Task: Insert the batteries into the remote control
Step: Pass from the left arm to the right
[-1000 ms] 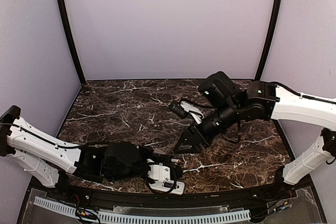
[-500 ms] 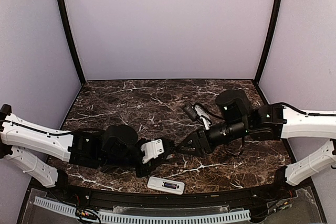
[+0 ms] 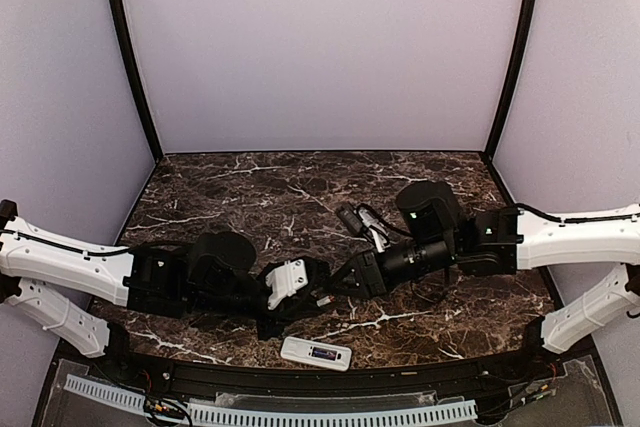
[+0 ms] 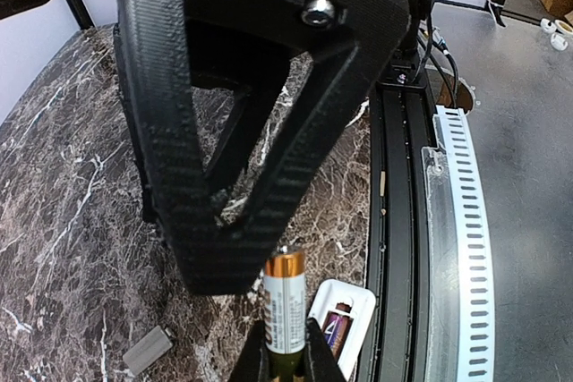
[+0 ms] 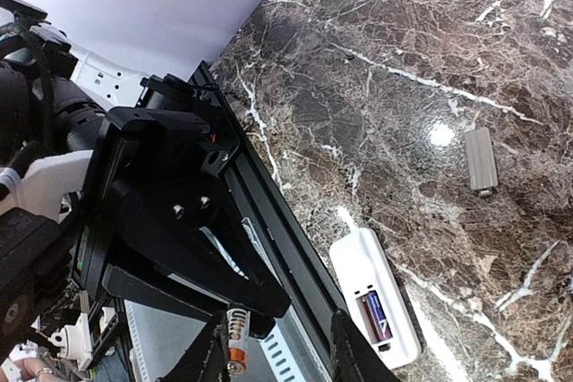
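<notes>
Left tool (image 4: 285,352) pinches a battery (image 4: 284,303), its print too blurred to read. Right tool (image 5: 277,355), jaws narrower than before, now straddles it, seemingly without touching. Remote control (image 3: 316,353) lies compartment-up at the bench (image 3: 230,197) near edge.

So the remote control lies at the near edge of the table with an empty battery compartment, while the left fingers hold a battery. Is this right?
Not the empty part: the right wrist view shows one battery already lying in the compartment of the remote control. The rest holds, and the left fingers grip a second battery.
</notes>
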`<action>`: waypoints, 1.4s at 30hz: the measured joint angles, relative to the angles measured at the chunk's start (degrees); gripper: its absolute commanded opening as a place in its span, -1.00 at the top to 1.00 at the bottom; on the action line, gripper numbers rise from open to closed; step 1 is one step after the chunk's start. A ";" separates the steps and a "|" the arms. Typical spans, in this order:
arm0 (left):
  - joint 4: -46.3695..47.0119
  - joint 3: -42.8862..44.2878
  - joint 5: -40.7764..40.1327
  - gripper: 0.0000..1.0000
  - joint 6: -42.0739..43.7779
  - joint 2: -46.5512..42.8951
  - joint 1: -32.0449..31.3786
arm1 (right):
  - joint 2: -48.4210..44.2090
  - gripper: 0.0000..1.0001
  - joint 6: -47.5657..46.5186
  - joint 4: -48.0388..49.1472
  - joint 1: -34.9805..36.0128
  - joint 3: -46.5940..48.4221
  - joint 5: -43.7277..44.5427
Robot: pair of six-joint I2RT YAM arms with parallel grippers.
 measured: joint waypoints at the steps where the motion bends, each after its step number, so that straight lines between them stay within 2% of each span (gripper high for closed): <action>1: -0.02 0.00 0.07 1.00 0.00 0.00 0.02 | 0.11 0.27 0.04 0.20 0.00 -0.02 -0.39; 6: 0.00 0.00 0.13 1.00 -0.04 0.00 0.28 | 0.15 0.27 0.31 1.97 0.00 -1.11 -3.58; 11: 0.24 0.00 0.13 1.00 -0.07 0.00 0.42 | 0.50 0.48 0.92 2.73 0.00 -1.81 -5.84; 18: 0.33 0.00 0.66 1.00 -0.02 0.00 0.59 | 0.66 0.51 1.44 3.93 0.00 -1.92 -5.97; 20: 0.33 0.00 0.85 1.00 0.00 0.00 0.59 | 0.79 0.59 1.40 3.98 0.00 -1.92 -5.92; 26: -0.09 0.00 0.76 1.00 0.09 0.02 0.66 | 0.90 0.99 1.57 4.39 0.02 -1.92 -6.12; 32: -0.20 0.11 0.83 1.00 0.35 0.48 0.66 | 0.90 1.00 1.49 4.31 0.02 -2.08 -6.16; 34: -0.17 0.11 0.81 0.82 0.46 0.70 0.66 | 0.90 1.00 1.53 4.22 0.00 -2.19 -6.12; 35: -0.17 0.13 0.81 0.64 0.50 0.79 0.66 | 0.90 1.00 1.57 4.15 0.00 -2.25 -6.12; 36: -0.15 0.13 0.79 0.31 0.55 0.87 0.66 | 0.90 1.00 1.62 4.13 -0.02 -2.32 -6.14; 37: -0.15 0.13 0.66 0.10 0.90 0.92 0.66 | 0.90 1.00 1.66 4.13 -0.11 -2.40 -6.21; 38: -0.22 0.13 0.61 -0.24 1.25 0.94 0.72 | 0.90 1.00 1.70 4.11 -0.22 -2.54 -6.21; 40: -0.37 0.13 0.50 -0.48 1.16 1.07 0.92 | 0.90 1.00 1.92 3.67 -0.79 -2.80 -6.25; 42: -0.57 0.13 0.57 -0.57 1.44 1.29 0.96 | 0.85 1.00 2.16 2.93 -1.68 -3.13 -6.23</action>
